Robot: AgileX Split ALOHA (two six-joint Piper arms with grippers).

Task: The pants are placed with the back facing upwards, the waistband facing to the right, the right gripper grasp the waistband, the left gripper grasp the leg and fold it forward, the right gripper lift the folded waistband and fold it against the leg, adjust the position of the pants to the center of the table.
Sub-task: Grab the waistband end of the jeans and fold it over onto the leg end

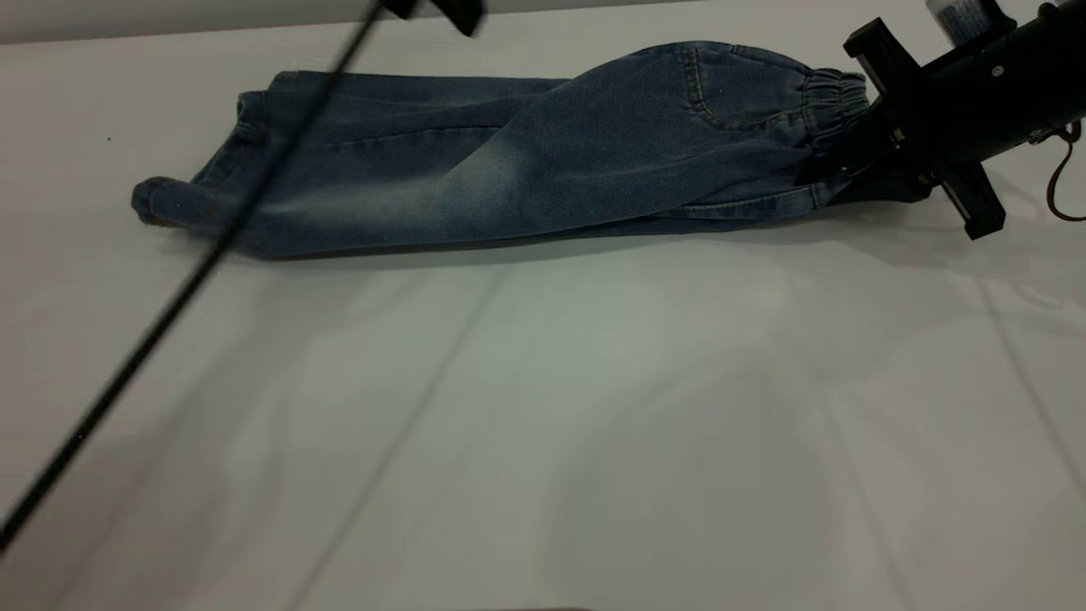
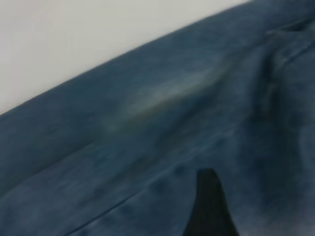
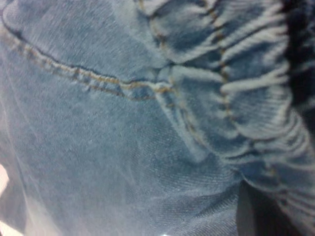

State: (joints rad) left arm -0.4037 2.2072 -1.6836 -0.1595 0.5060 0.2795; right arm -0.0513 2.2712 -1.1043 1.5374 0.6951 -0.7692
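The desk [image 1: 543, 441] is bare white, with the pants [image 1: 509, 170] lying along its far edge, already folded lengthwise, legs to the left and waistband [image 1: 836, 98] to the right. The right pincer [image 1: 857, 165] sits at the waistband's lower corner, apparently clamped on the fabric, though only one of its tips shows, on top of the denim. The left pincer [image 2: 210, 206] hovers over the legs; only one finger shows clearly, and the pincer is open, but how wide cannot be told. If the right pincer holds only one layer, lifting could peel the fold apart. The pants could also drag toward the far edge.
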